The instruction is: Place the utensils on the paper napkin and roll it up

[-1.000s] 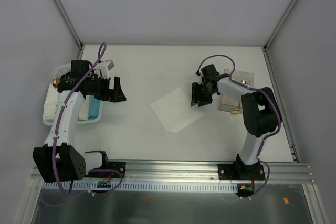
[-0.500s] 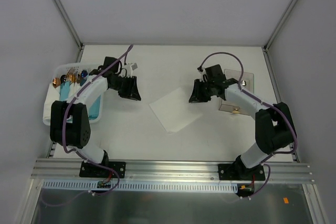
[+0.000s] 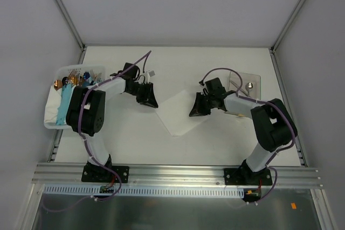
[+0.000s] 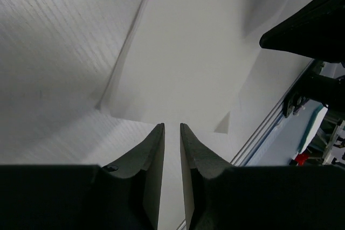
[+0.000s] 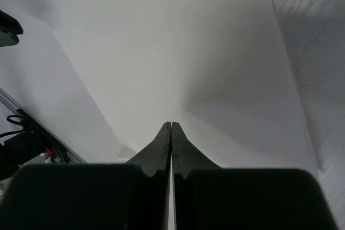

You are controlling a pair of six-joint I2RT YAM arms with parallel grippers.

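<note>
- Left gripper (image 4: 171,126): fingers (image 4: 152,157) drawn close with a thin slit between them, tips down at the near edge of the paper napkin (image 4: 188,52); no telling whether paper is caught in the slit
- Just ahead of those tips: sheet lying flat on the table, one long edge throwing a shadow on the table (image 4: 48,36)
- Across the sheet, facing: right gripper (image 5: 171,126), jaws pressed tight together, just above the napkin, with no folds at the tips
- Between the two grippers: napkin unrolled, smooth and flat
- Behind the right gripper, past its wrist and partly under the forearm: clear tray (image 3: 256,78) holding the utensils (image 3: 249,85), rounded silver end showing, well apart from the napkin
- Behind the left gripper, back along its arm: white bin (image 3: 63,69) with a light-blue bundle (image 3: 66,103) and a cluster of coloured handles (image 3: 78,77)
</note>
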